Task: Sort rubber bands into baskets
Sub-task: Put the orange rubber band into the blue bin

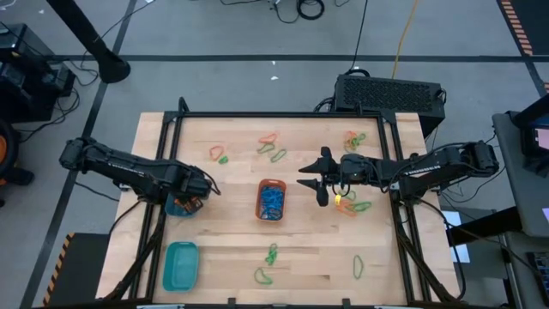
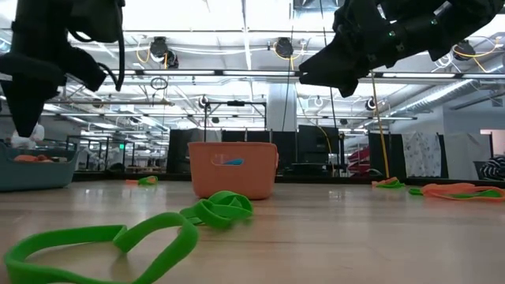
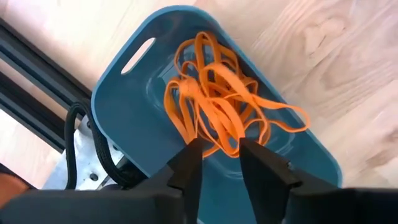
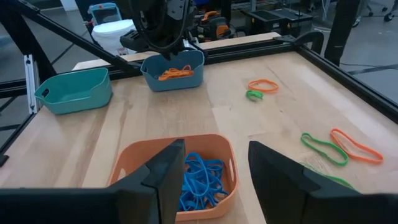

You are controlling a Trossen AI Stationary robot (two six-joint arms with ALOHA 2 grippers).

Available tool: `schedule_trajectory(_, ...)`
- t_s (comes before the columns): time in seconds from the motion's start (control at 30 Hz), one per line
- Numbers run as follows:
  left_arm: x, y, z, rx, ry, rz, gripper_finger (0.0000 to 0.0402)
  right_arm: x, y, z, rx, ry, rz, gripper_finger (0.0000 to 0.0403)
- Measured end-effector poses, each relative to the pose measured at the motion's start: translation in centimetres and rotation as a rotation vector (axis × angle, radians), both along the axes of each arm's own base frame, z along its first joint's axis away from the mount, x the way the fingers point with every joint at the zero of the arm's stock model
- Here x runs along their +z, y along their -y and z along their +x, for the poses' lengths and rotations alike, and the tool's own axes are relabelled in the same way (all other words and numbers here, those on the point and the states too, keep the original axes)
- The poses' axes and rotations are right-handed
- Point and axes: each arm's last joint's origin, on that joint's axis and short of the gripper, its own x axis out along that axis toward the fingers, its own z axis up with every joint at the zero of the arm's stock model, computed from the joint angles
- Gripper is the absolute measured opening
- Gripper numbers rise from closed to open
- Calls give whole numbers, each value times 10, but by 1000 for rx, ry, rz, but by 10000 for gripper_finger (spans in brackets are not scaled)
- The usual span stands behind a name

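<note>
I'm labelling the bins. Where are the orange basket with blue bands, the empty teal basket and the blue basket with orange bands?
orange plastic basket (image 4: 134, 163), right wrist view, left rim.
teal rectangular basket (image 4: 78, 93), right wrist view, front wall.
blue basket (image 3: 127, 115), left wrist view, bare inner wall.

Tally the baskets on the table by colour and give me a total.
Orange basket: 1
Teal basket: 1
Blue basket: 1
Total: 3
</note>
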Motion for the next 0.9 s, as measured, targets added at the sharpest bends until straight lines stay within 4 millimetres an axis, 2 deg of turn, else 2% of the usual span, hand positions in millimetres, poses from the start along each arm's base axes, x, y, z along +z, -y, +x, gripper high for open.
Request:
schedule_trajectory(0.27, 11, 1, 9, -69, 70, -19, 127, 0, 0, 0, 1, 0, 1, 169)
schedule_trajectory(0.5, 17, 10, 43, -336, 426, -69, 128, 0, 0, 0, 5, -2, 10, 169)
schedule_trajectory(0.57, 18, 9, 47, -332, 467, -26, 128, 0, 0, 0, 5, -2, 10, 169)
schedule_trajectory(0.73, 19, -17, 50, -240, 454, 173, 128, 0, 0, 0, 4, -2, 12, 169)
schedule_trajectory(0.9, 19, -59, 49, -142, 426, 241, 128, 0, 0, 0, 1, -1, 20, 169)
